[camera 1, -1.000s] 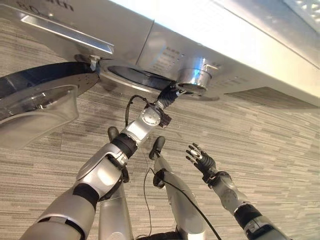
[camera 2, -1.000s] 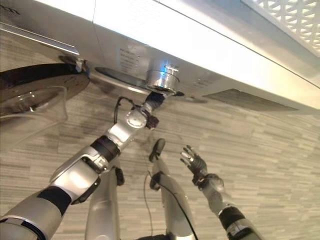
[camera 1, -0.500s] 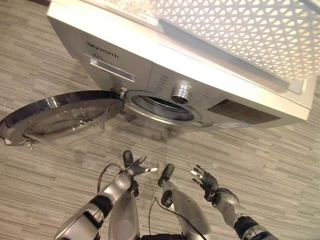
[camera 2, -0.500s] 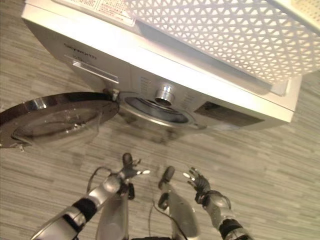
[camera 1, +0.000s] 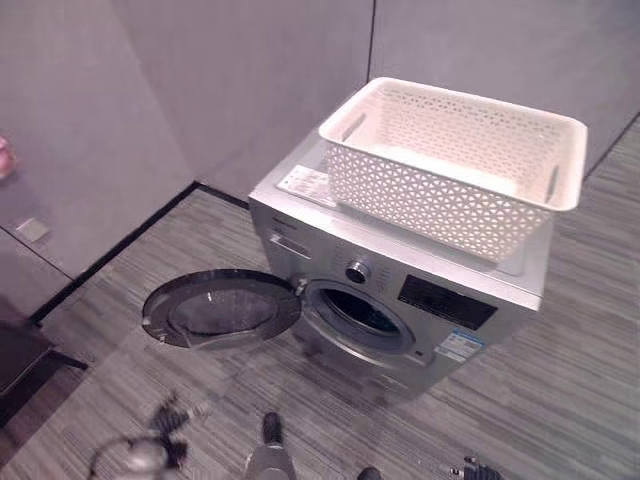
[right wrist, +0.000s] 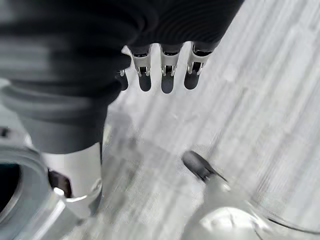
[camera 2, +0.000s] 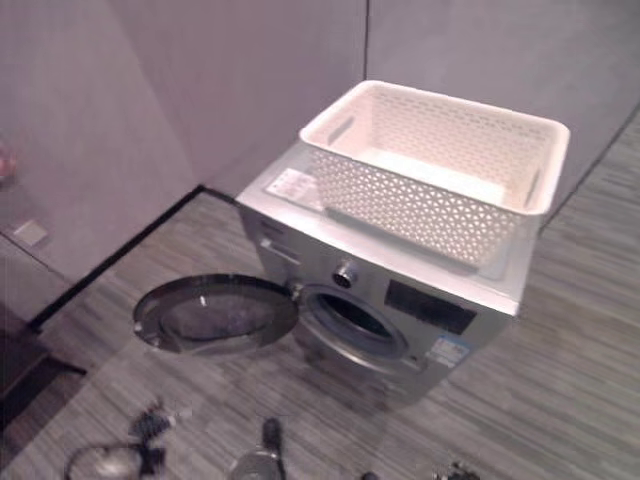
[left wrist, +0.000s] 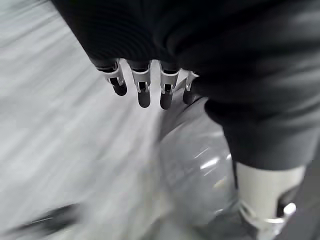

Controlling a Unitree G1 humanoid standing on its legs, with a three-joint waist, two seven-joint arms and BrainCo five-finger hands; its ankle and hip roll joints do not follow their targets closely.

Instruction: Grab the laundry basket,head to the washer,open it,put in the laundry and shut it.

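Observation:
A silver front-loading washer (camera 1: 400, 290) stands against the grey wall. Its round door (camera 1: 222, 308) is swung wide open to the left, and the drum opening (camera 1: 362, 312) is dark inside. A white perforated laundry basket (camera 1: 455, 160) rests on top of the washer. My left hand (camera 1: 165, 420) hangs at the lower left, well short of the door; in the left wrist view its fingers (left wrist: 142, 87) are straight and hold nothing. My right hand (camera 1: 475, 470) shows at the bottom edge, its fingers (right wrist: 167, 75) also straight and empty over the floor.
Grey striped floor (camera 1: 560, 380) spreads in front of and beside the washer. Plain grey walls (camera 1: 240, 80) close off the back, with a dark baseboard (camera 1: 110, 255) at the left. A dark piece of furniture (camera 1: 15, 370) juts in at the left edge.
The camera has tipped up, so the whole washer and basket now show. My left hand has pulled back from the drum opening and risen a little. My right hand now shows at the bottom edge.

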